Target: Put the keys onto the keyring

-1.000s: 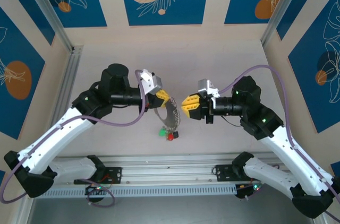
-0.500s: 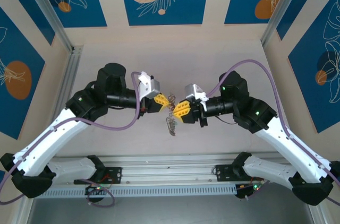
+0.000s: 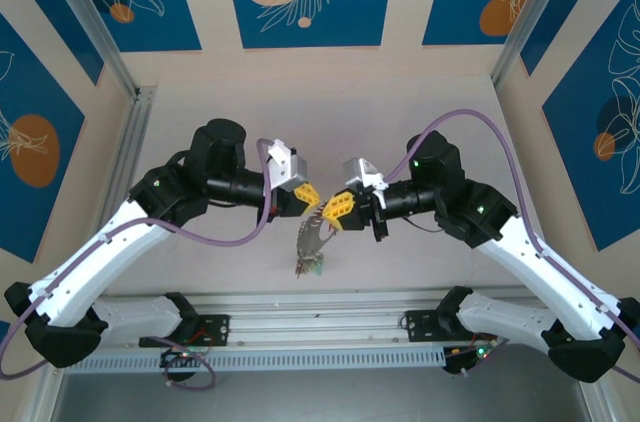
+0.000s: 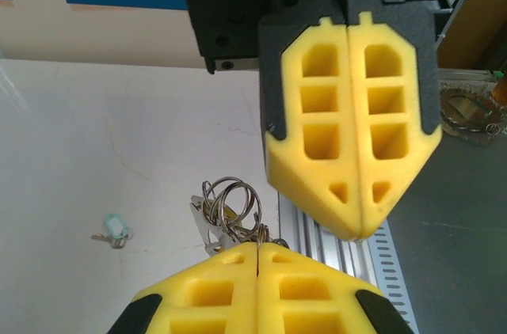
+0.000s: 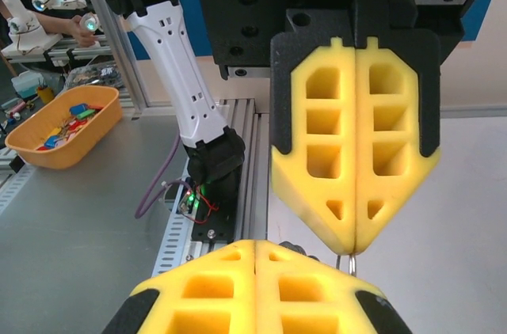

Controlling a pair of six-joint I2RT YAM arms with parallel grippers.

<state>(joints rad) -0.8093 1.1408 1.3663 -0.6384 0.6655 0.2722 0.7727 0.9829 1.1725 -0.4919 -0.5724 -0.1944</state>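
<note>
My left gripper [image 3: 308,197] pinches the keyring [image 3: 310,242], several keys [image 3: 308,264] dangling on it; my right gripper [image 3: 335,210] is pressed together alongside. One teal-tagged key [image 4: 115,229] waits on the bench [image 4: 79,152].

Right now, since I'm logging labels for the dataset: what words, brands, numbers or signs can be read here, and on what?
None can be read.
Teal key tag on the table: too small to tell any writing.
Blue wall panels: leaf and circle drawings, no lettering.
</note>
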